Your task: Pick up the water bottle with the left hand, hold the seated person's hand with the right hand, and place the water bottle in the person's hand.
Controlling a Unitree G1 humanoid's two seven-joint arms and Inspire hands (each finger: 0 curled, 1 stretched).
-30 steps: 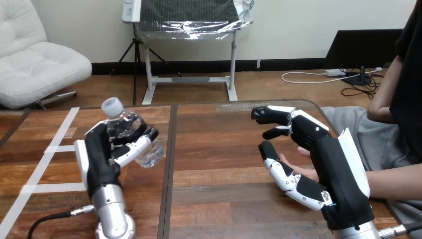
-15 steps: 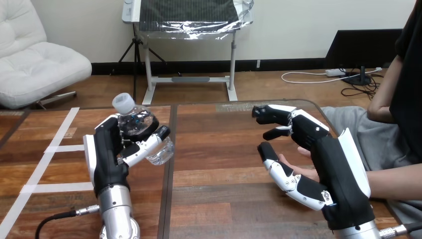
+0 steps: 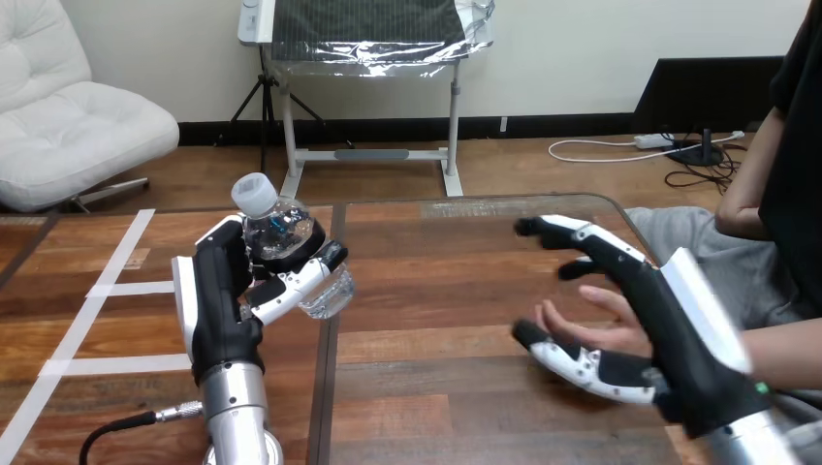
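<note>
Holds bottle (image 3: 283, 234) cap-up in curled left hand (image 3: 218, 300), well left of person's hand (image 3: 586, 325). Flanks it with right hand (image 3: 679, 334), spread, unclasped.

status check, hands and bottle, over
Left hand shut on bottle, cap up. Right hand open around person's hand, not gripping. Nothing between them.

One water bottle (image 3: 291, 242) over the table (image 3: 436, 291). Two robot hands: the left hand (image 3: 218, 300) above the table's left half, the right hand (image 3: 669, 329) at its right edge. One person's hand (image 3: 591, 325) there too. Three strips of white tape (image 3: 107, 365) on the table's far left.
</note>
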